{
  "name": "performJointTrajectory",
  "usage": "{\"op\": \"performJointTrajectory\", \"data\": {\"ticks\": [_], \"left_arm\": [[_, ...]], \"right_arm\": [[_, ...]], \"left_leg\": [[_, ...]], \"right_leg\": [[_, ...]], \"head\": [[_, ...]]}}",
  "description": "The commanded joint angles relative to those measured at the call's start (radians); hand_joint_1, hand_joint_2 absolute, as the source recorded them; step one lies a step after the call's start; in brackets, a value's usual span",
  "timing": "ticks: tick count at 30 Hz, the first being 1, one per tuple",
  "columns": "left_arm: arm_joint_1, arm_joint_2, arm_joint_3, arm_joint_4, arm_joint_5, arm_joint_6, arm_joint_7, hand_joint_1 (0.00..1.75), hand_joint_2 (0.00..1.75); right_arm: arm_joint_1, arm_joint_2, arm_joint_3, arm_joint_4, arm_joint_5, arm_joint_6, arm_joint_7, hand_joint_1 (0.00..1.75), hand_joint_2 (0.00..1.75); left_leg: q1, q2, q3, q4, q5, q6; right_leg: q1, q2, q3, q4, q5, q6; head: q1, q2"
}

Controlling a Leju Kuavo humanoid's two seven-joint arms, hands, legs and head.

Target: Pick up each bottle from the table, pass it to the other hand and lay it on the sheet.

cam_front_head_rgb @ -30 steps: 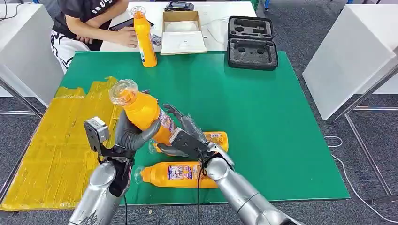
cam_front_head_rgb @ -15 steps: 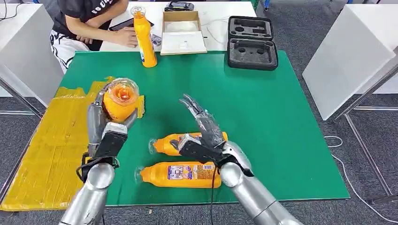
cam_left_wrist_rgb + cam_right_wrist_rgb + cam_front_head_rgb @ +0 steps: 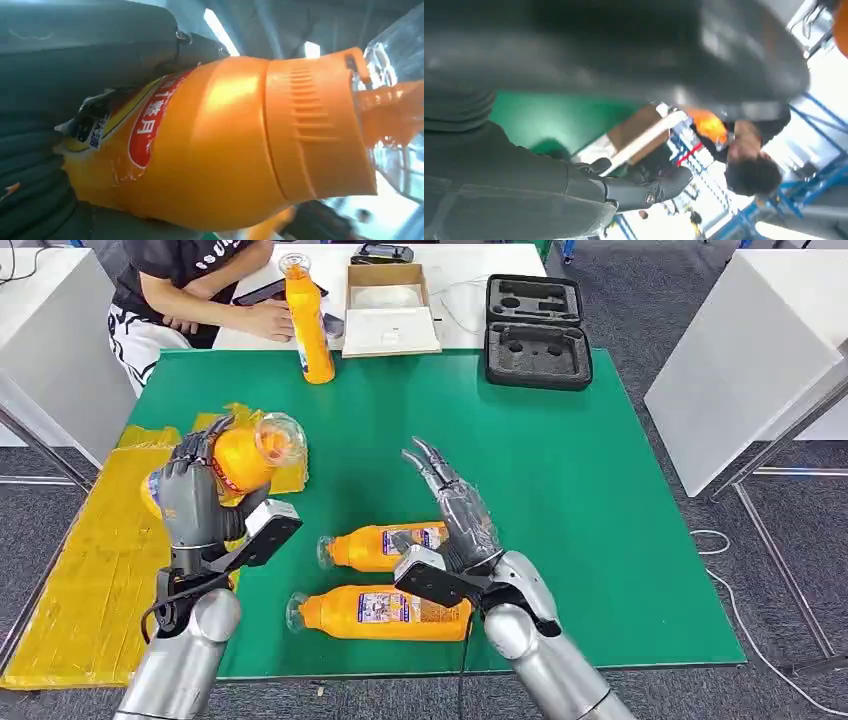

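Note:
My left hand (image 3: 195, 502) grips an orange bottle (image 3: 238, 455) with a clear cap, held tilted above the edge where the yellow sheet (image 3: 95, 570) meets the green table (image 3: 560, 500). The left wrist view shows the same bottle (image 3: 225, 145) close up in the hand (image 3: 45, 150). My right hand (image 3: 455, 515) is open, fingers spread and pointing away, above two orange bottles lying on the table, one (image 3: 375, 545) farther and one (image 3: 375, 612) nearer the front edge. A fourth bottle (image 3: 308, 320) stands upright at the far edge. The right wrist view shows the right hand's dark fingers (image 3: 634, 192).
A person (image 3: 190, 290) sits at the far left with a hand beside the upright bottle. An open cardboard box (image 3: 388, 310) and an open black foam case (image 3: 537, 330) lie at the back. White tables stand to the left and right.
My left hand has carried the bottle leftward toward the yellow sheet and tipped it over. The right hand stayed open and drew back to the right.

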Motion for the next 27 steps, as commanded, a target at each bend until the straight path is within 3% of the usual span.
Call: {"op": "performJointTrajectory", "data": {"ticks": [1, 4, 6, 15, 18, 21, 27], "left_arm": [[-0.203, 0.28, -0.286, 0.272, -0.421, -0.111, 0.651, 1.75, 1.75], [-0.242, 0.255, -0.282, 0.421, -0.421, -0.157, 0.633, 1.75, 1.75], [-0.261, 0.25, -0.292, 0.487, -0.421, -0.173, 0.638, 1.75, 1.75], [-0.309, 0.206, -0.199, 0.791, -0.421, -0.175, 0.536, 1.75, 1.75], [-0.303, 0.188, -0.171, 0.814, -0.421, -0.196, 0.512, 1.75, 1.75], [-0.291, 0.164, -0.137, 0.829, -0.421, -0.213, 0.471, 1.75, 1.75], [-0.266, 0.137, -0.102, 0.82, -0.421, -0.218, 0.443, 1.75, 1.75]], "right_arm": [[0.048, -0.012, -0.061, -0.178, 0.11, -0.022, 0.041, 0.0, 0.0], [0.058, -0.006, -0.079, -0.199, 0.128, -0.002, 0.053, 0.0, 0.0], [0.064, -0.005, -0.088, -0.205, 0.134, 0.001, 0.054, 0.0, 0.0], [0.068, -0.021, -0.09, -0.217, 0.123, 0.018, 0.044, 0.0, 0.0], [0.068, -0.021, -0.083, -0.22, 0.114, 0.024, 0.04, 0.0, 0.0], [0.062, -0.02, -0.075, -0.219, 0.119, 0.041, 0.047, 0.0, 0.0], [0.052, -0.016, -0.072, -0.212, 0.121, 0.064, 0.058, 0.0, 0.0]], "left_leg": [[0.0, -0.001, 0.003, 0.0, 0.0, -0.003], [0.002, -0.003, 0.008, 0.001, -0.002, -0.005], [0.002, 0.005, 0.01, 0.001, -0.004, -0.006], [0.001, 0.004, 0.003, -0.001, 0.0, -0.003], [0.003, 0.007, 0.012, 0.003, -0.006, -0.008], [0.001, 0.003, 0.002, 0.0, 0.0, -0.004], [0.002, 0.004, 0.003, 0.0, -0.001, -0.004]], "right_leg": [[0.0, -0.002, 0.003, 0.0, -0.001, -0.001], [0.002, -0.005, 0.009, 0.001, -0.004, -0.003], [0.002, 0.001, 0.008, 0.001, -0.003, -0.003], [0.0, 0.002, 0.001, 0.0, 0.001, -0.004], [0.003, 0.002, 0.012, 0.002, -0.004, -0.006], [0.001, 0.001, 0.001, 0.0, 0.001, -0.004], [0.001, 0.002, 0.003, 0.0, 0.0, -0.004]], "head": [[0.0, 0.0], [0.0, 0.0], [-0.002, 0.0], [0.0, 0.0], [0.0, 0.0], [0.001, 0.0], [0.0, 0.0]]}}
